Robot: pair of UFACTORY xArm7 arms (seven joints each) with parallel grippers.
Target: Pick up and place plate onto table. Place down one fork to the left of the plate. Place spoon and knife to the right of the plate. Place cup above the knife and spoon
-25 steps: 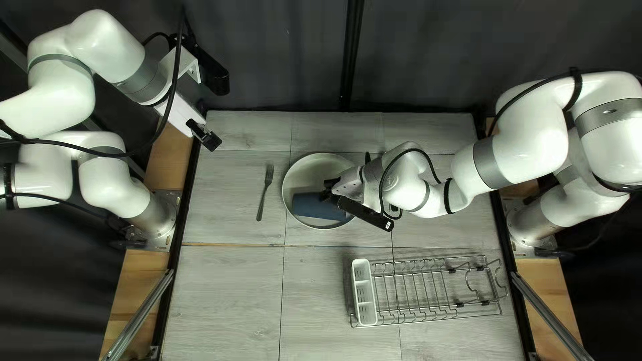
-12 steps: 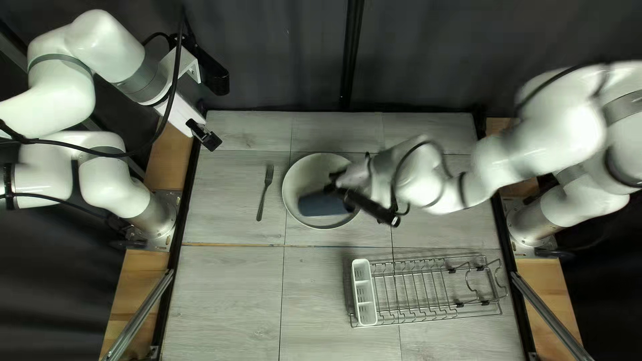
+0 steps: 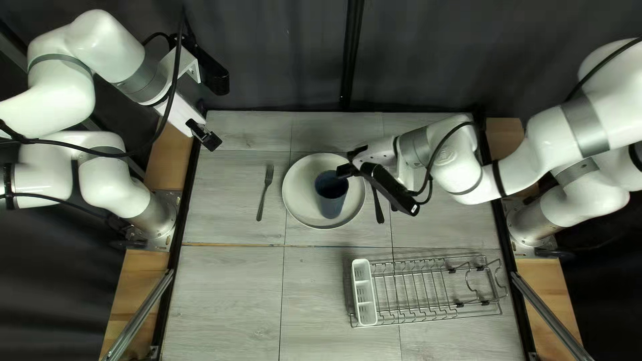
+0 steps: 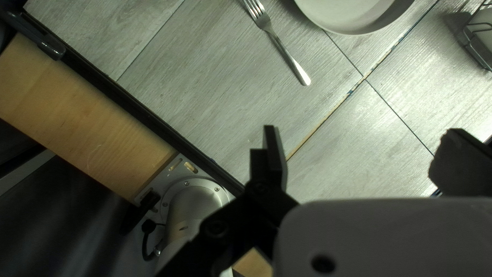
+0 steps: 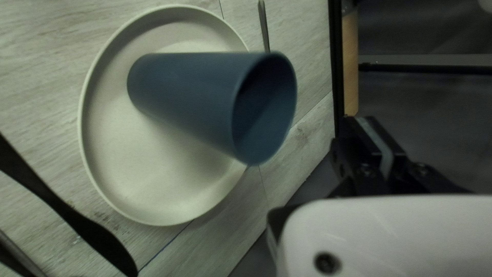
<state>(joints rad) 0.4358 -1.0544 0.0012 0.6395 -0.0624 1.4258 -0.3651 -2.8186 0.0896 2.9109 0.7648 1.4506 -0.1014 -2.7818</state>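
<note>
Jaws of the right gripper [image 3: 344, 170] are mostly open with nothing held, and in the right wrist view they sit apart from the tall blue tapered cup [image 3: 331, 200]. That cup stands upright, mouth upward, on the round off-white plate [image 3: 304, 200], toward the plate's near side in the top left view, with the gripper's tips near its rim. The plate lies flat on the grey wood-look bench [image 3: 227, 294]. To its left is the silver metal fork [image 3: 260, 206], tines toward the far edge; to its right lies a long dark utensil [image 3: 379, 212], with a second utensil [image 3: 393, 208] beside it, mostly hidden by the right arm; which is the knife and which the spoon, I cannot tell. Jaws of the left gripper [image 3: 212, 140] are spread wide and hold nothing, above the left side of the bench; its wrist view shows the fork and part of the plate ahead of it. Nearer the bench's close edge, right of centre, sits the silver wire dish rack [image 3: 435, 302], with the white plastic compartment holder [image 3: 362, 274] at its left end. Behind the far edge hangs the dark curtain [image 3: 287, 53].
</note>
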